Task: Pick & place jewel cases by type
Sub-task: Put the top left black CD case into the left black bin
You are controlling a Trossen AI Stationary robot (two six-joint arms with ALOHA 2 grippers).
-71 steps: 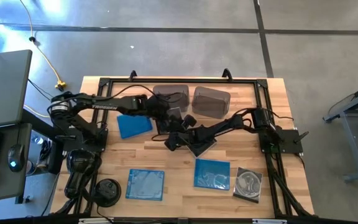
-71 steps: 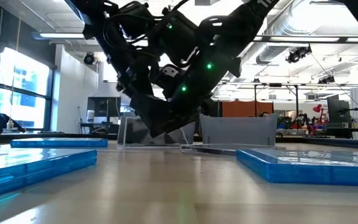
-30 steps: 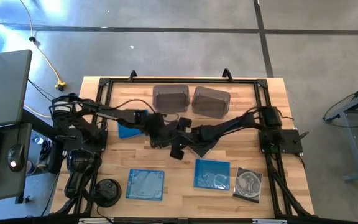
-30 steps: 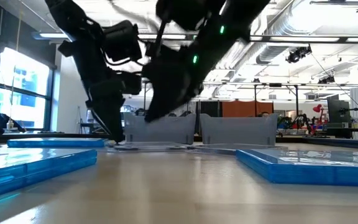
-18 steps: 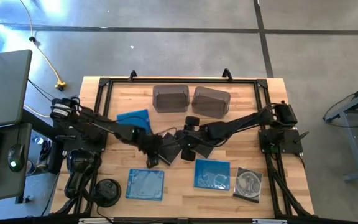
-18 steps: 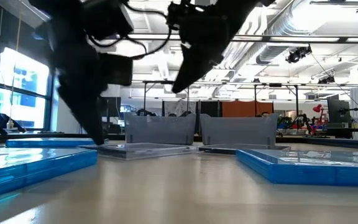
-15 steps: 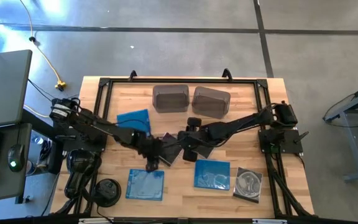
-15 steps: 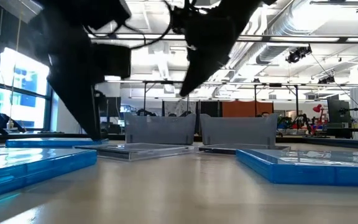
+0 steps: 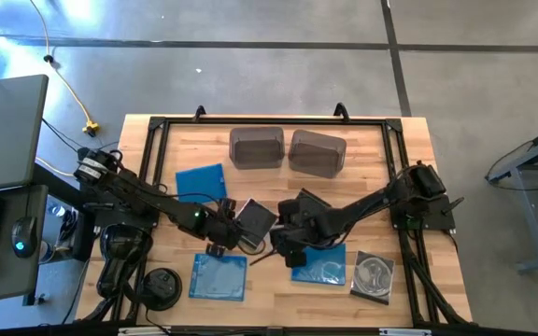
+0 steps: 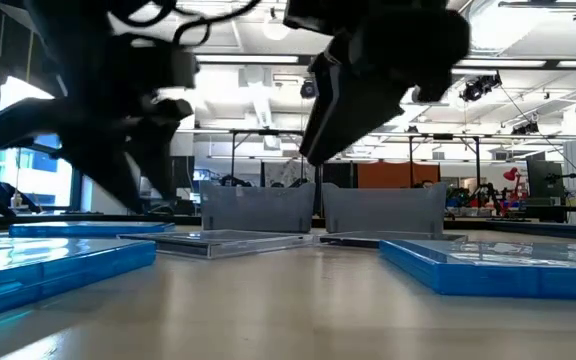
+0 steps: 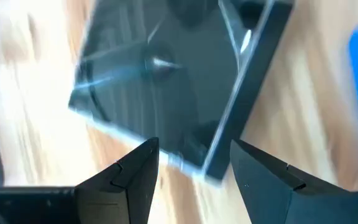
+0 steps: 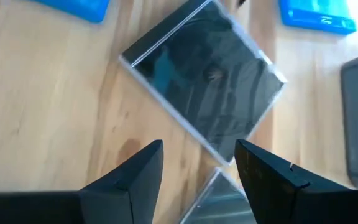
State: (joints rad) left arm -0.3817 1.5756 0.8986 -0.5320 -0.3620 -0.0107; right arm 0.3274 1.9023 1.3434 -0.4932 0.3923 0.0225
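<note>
Jewel cases are lying spread over the wooden tabletop [image 9: 381,149], largest item in view, with two smoky grey bins [image 9: 256,147] sitting side by side at its far edge. Both arms are reaching toward the middle. Left end effector [image 9: 220,245] is hovering with fingers wide apart and nothing between them, just beside a dark grey-black jewel case [image 9: 255,219] lying flat at centre; the left wrist view is showing that case [image 11: 173,93] directly ahead of the parted fingers. Right end effector [image 9: 283,250] is likewise spread wide and holding nothing, near the same dark case [image 12: 207,78]. Blue jewel cases are resting at left-centre [image 9: 201,181], front-left [image 9: 219,277] and front-centre [image 9: 323,264]. Clear case with silver disc [image 9: 374,276] is sitting front-right. Round black disc [image 9: 162,287] is lying at the front-left corner.
</note>
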